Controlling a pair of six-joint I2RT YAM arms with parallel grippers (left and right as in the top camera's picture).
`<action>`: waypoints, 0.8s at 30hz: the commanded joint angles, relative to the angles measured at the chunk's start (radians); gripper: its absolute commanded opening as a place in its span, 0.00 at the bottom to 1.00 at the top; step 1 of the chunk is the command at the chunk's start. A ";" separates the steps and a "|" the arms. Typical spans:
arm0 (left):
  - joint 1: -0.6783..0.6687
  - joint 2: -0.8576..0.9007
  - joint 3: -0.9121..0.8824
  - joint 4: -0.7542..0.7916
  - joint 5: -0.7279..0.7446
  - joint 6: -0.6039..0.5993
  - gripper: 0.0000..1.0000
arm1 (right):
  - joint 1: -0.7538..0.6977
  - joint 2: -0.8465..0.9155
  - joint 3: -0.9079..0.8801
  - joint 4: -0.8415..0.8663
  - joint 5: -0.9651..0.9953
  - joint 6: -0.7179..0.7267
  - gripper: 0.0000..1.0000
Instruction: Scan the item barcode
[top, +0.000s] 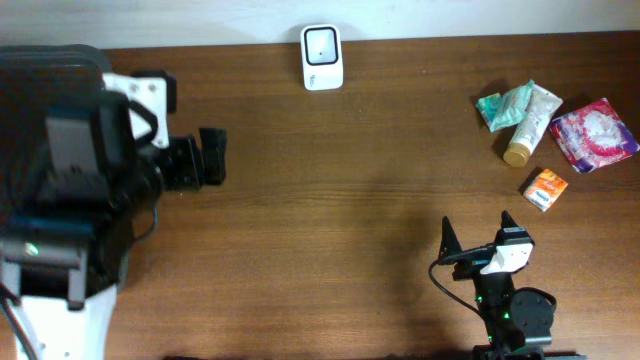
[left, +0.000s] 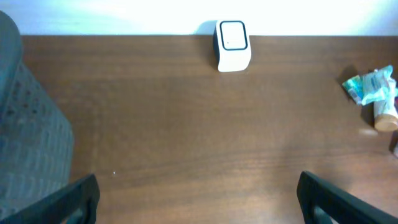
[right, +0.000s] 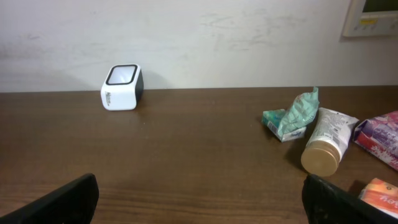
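Four small items lie grouped at the far right of the worktop (top: 350, 200), none of them in a claw. A teal packet (top: 497, 108) rests against a cream tube (top: 530, 122) with a gold cap, and the tube's cap end points toward the near edge. A pink and purple pouch (top: 595, 135) lies just to the right of the tube. A small orange box (top: 546, 188) sits nearer the robot, a little apart from the other three. The white scanner (top: 322, 57), with its dark window facing up, stands at the middle of the far edge close to the pale wall (right: 186, 37), well apart from the items. The right claw (top: 478, 232) is at the near edge, on the robot's side of the orange box. Its jaws are spread wide with nothing between them, and in its wrist view the fingers (right: 62, 199) show only at the lower corners. The left claw (top: 218, 157) is over the left part of the worktop, also spread wide and empty. Its fingers (left: 74, 199) frame bare wood, and the scanner is far off in that view. A beige wall panel (right: 373, 15) shows at the top right of the right wrist view.
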 joint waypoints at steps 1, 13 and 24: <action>-0.005 -0.187 -0.277 0.164 0.147 0.169 0.99 | 0.005 -0.008 -0.009 -0.001 0.016 0.003 0.99; 0.004 -0.536 -0.806 0.431 0.130 0.233 0.99 | 0.005 -0.008 -0.009 -0.001 0.016 0.003 0.99; 0.037 -0.869 -1.231 0.726 0.104 0.232 0.99 | 0.005 -0.008 -0.009 -0.001 0.016 0.003 0.99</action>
